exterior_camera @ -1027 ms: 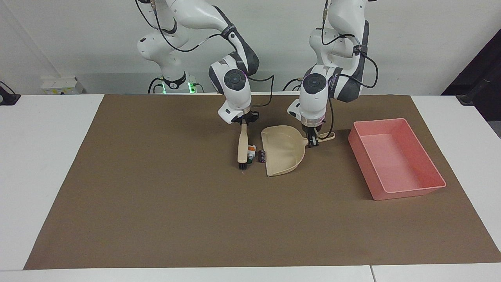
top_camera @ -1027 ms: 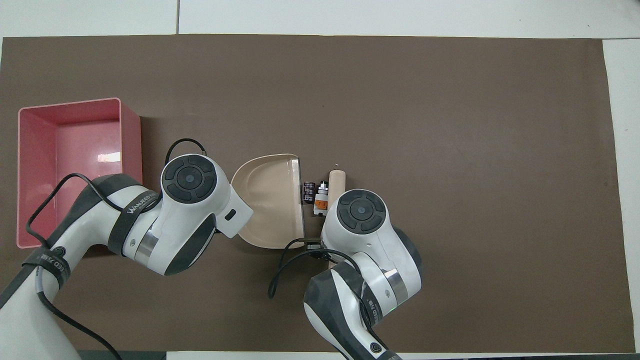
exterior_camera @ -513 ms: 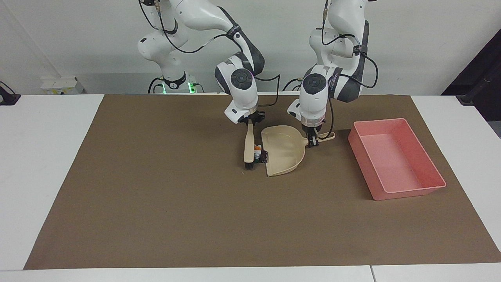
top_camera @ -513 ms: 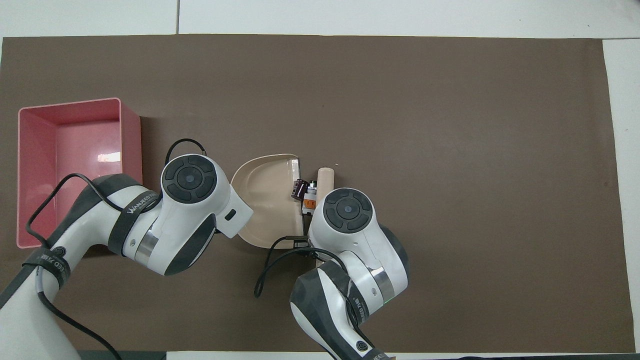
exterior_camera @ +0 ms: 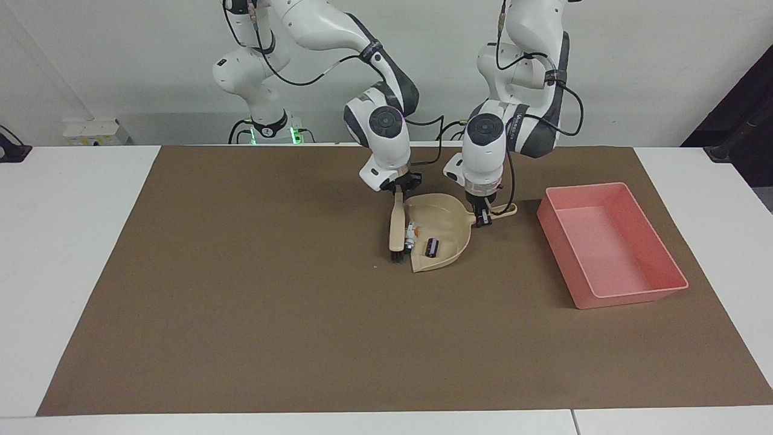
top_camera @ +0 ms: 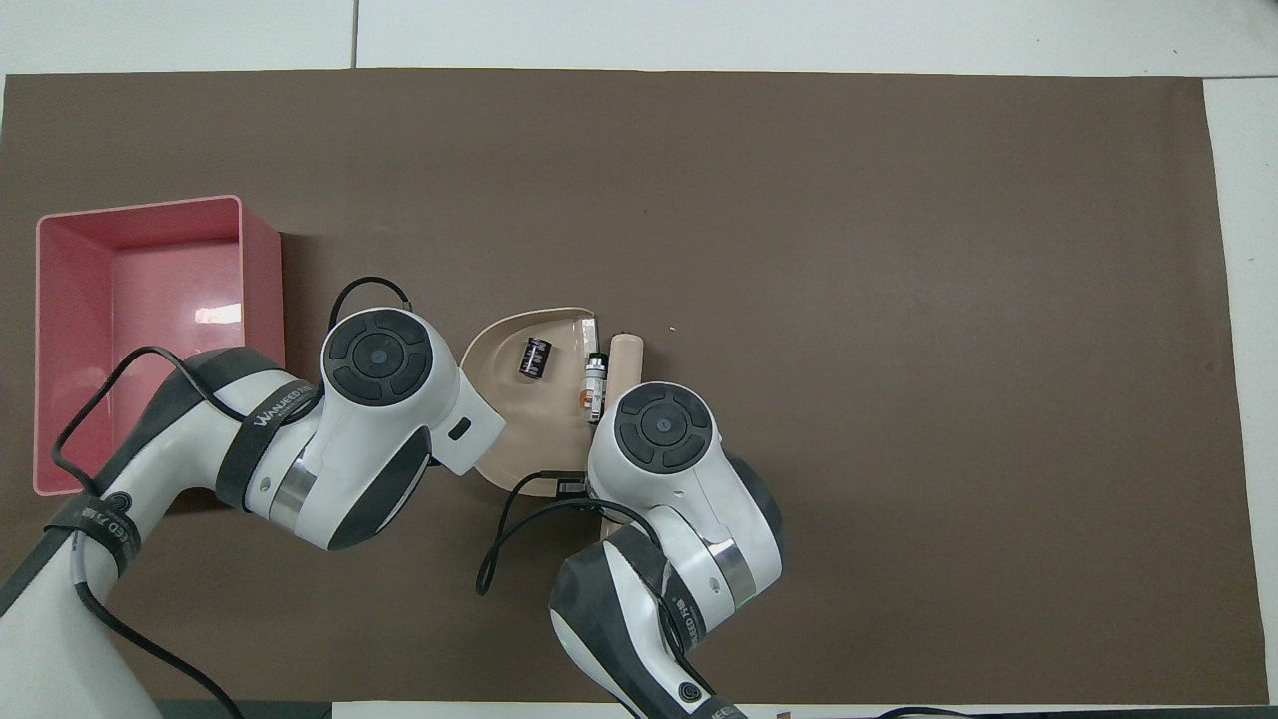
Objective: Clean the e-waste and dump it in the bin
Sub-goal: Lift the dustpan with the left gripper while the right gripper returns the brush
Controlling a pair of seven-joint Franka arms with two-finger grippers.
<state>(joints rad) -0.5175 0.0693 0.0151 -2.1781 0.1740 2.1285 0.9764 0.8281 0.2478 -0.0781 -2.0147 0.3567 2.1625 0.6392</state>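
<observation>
Facing view: mid-table, right gripper point(exterior_camera: 399, 187) clamps a brush point(exterior_camera: 397, 228), left gripper point(exterior_camera: 481, 218) clamps the dustpan point(exterior_camera: 450, 226) holding both scraps point(exterior_camera: 432, 248).

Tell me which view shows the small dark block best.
The overhead view: the dark block lies fully exposed inside the dustpan, clear of both arms. The facing view also shows it in the dustpan, but flatter, beside the white block and brush.
</observation>
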